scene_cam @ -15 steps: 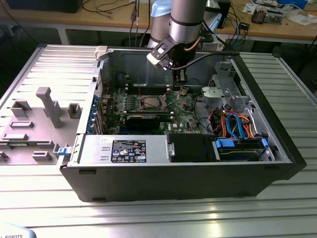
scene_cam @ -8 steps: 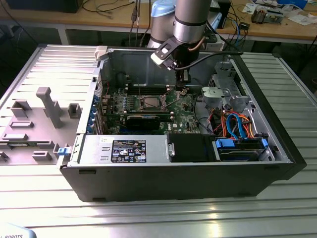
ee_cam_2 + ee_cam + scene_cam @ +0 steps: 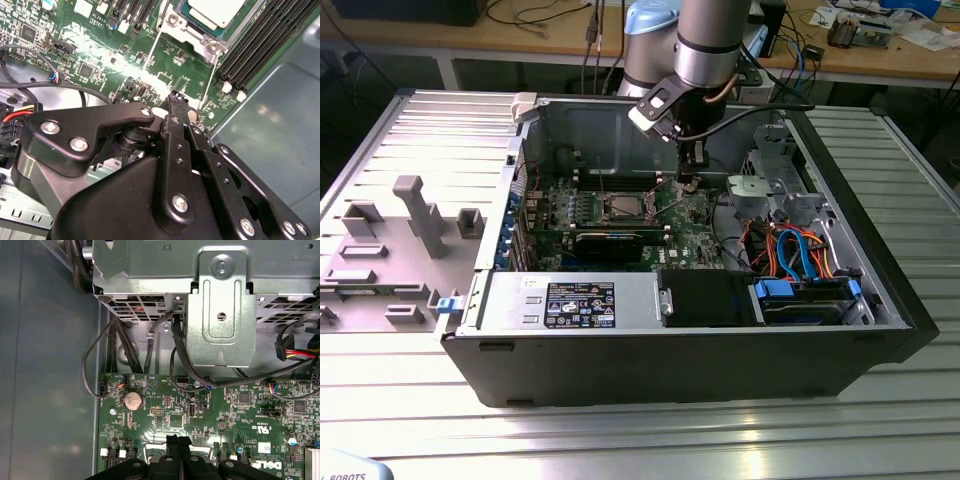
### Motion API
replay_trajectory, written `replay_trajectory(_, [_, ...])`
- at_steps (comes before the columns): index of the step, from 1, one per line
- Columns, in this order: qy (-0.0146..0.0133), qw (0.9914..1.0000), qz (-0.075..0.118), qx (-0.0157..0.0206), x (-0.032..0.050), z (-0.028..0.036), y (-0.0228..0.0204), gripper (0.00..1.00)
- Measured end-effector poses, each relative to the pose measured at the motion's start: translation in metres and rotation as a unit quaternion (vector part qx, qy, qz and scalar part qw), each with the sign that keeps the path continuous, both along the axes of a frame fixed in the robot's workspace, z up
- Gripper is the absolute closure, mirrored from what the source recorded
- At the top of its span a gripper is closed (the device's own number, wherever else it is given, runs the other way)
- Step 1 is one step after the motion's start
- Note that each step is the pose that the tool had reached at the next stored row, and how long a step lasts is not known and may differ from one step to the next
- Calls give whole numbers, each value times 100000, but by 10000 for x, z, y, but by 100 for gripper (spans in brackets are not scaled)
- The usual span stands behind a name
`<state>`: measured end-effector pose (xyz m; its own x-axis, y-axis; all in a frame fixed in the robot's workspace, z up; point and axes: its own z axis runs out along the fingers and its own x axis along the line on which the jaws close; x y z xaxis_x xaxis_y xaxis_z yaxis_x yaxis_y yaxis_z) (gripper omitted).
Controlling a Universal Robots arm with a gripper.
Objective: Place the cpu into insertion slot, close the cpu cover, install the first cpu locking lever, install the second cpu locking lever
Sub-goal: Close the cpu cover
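Observation:
The open computer case lies on its side with the green motherboard inside. In the second wrist view the cpu, pale grey and metallic, sits in the insertion slot, framed by the silver cpu cover. Two thin metal locking levers run out from the socket's corners. My gripper hangs just over the board, beside the socket on the exterior view's right. Its black fingertips are pressed together, and I see nothing between them.
A metal drive cage with black cables stands beyond the board's edge. Black memory slots flank the socket, next to the bare case wall. A card, the power supply and cabled drive bays fill the case. A grey moulded tray lies outside.

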<state>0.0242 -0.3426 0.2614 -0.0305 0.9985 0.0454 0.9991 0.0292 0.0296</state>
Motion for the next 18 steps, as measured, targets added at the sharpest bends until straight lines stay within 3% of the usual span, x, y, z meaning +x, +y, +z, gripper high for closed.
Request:
replay_trajectory(12, [-1, 100000, 12, 5, 3, -4, 0, 89])
replay_trajectory(18, [-1, 100000, 10, -10, 90, -50, 2, 89])
